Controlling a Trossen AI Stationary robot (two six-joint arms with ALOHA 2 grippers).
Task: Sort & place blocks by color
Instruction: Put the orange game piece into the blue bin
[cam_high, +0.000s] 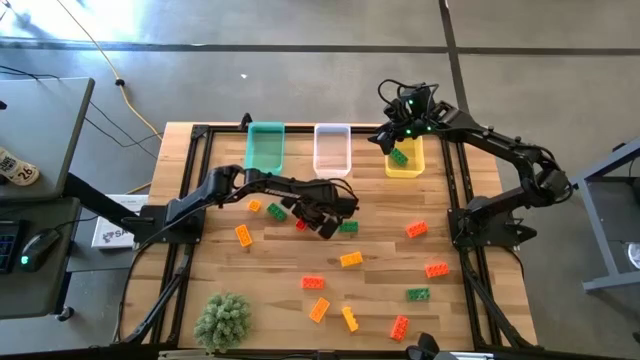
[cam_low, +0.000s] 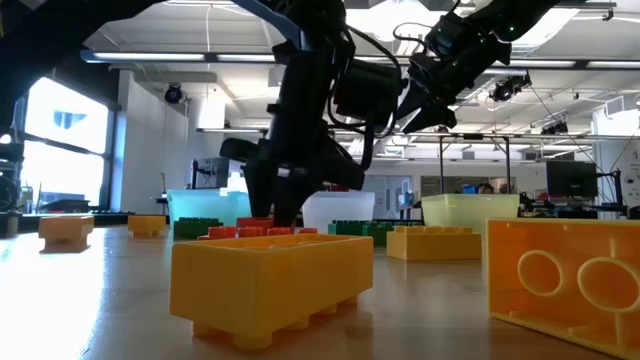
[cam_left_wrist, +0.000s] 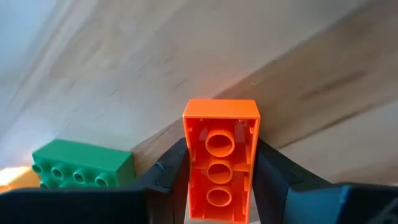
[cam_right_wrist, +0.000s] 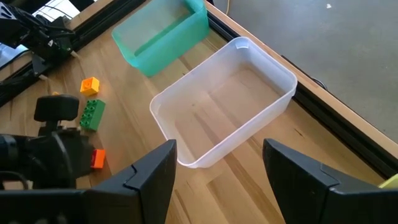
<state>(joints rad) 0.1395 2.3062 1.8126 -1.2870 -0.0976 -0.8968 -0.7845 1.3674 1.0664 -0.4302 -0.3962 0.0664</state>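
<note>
Left wrist view: left claw (cam_left_wrist: 219, 180) pinching red block (cam_left_wrist: 221, 155) mid-bench; lift straight, keep pinch square; right claw (cam_right_wrist: 217, 168) spread above the bins at the far edge.

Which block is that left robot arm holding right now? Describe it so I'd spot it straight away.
Start at the three plastic bins along the far edge of the wooden table; just in front of the middle, clear bin hangs the left gripper. It is shut on a red rectangular plastic block, held hollow underside up. A green studded block lies right beside it, but only the red one is between the gripper's fingers.
</note>
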